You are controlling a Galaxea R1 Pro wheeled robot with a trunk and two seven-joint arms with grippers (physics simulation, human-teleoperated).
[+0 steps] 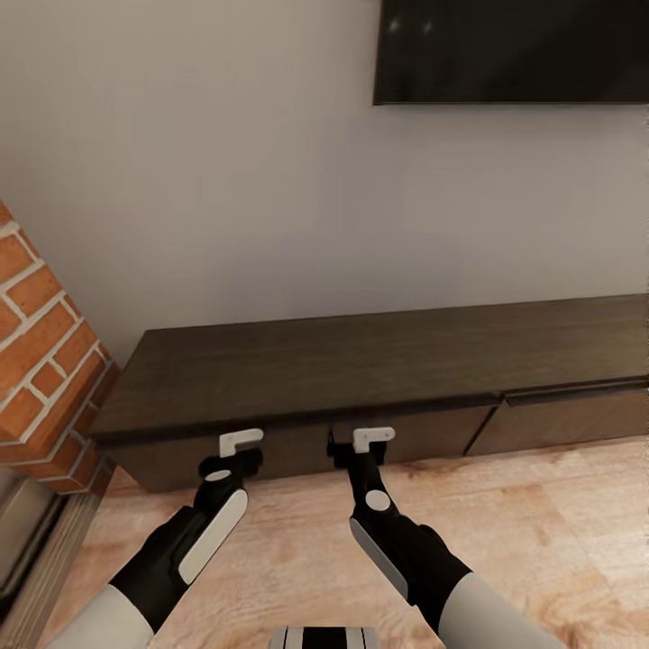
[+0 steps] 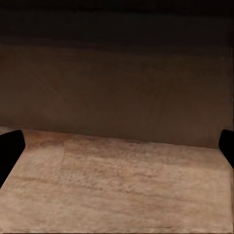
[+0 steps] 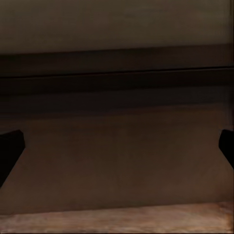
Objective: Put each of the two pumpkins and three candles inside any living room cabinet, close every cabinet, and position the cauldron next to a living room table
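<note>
Facing the closed cabinet [image 1: 379,370], left gripper [image 1: 236,448] and right gripper [image 1: 362,443], both spread wide, empty

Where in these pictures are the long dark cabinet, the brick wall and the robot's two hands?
cabinet [image 1: 361,361], head view, on its flat top.
brick wall [image 1: 41,351], head view, on a brick face.
left hand [image 1: 236,451], head view, by its fingertips.
right hand [image 1: 356,446], head view, by its fingertips.

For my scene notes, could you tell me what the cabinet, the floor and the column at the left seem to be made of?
The cabinet looks like dark-brown wood with a matte finish and faint grain streaks. The floor appears to be light wood planking, mottled grain visible. The column reads as red brick with pale mortar joints.
</note>
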